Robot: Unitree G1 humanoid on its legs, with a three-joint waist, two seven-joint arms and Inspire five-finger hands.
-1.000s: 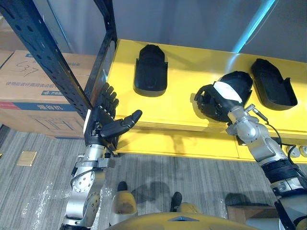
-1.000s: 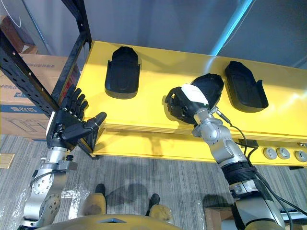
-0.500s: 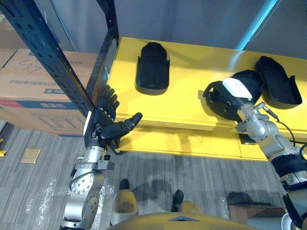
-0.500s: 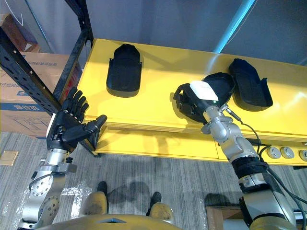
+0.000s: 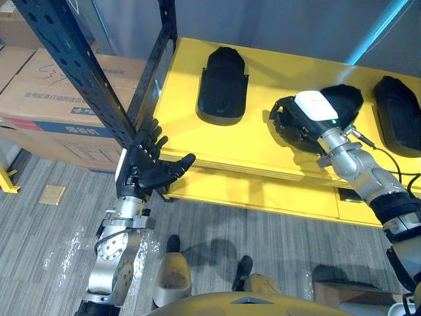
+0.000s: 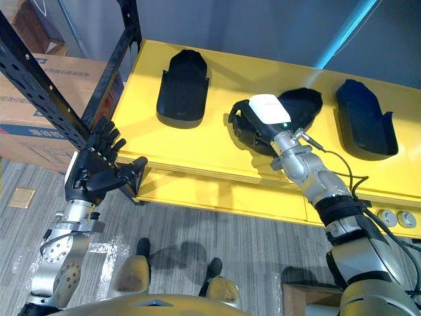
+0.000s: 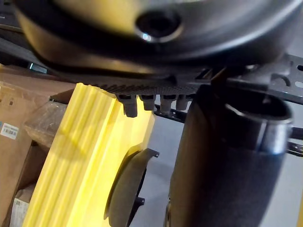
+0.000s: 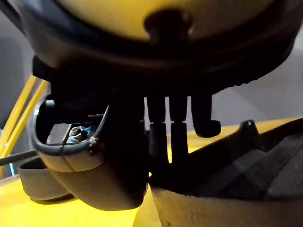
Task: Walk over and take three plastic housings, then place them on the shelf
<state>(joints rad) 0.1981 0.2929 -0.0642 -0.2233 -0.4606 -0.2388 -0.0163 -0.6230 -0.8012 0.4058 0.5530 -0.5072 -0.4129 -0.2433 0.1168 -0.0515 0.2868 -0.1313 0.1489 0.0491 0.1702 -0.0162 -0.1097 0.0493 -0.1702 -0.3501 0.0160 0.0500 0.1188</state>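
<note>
The right hand (image 6: pixel 253 125) has its fingers curled round the near end of a black scoop-shaped plastic housing (image 6: pixel 301 102), which is at the middle of the flat yellow shelf (image 5: pixel 263 141). A second black housing (image 5: pixel 223 85) lies on the shelf to its left and a third black housing (image 5: pixel 398 112) near its right, neither touching it. The left hand (image 5: pixel 141 172) hangs with fingers straight and spread just before the shelf's front edge, beside a black perforated steel upright (image 5: pixel 72 59) and brown cardboard boxes (image 5: pixel 46 99).

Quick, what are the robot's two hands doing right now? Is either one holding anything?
Left hand: open, holding nothing.
Right hand: fingers curled round the middle housing on the yellow shelf.
</note>
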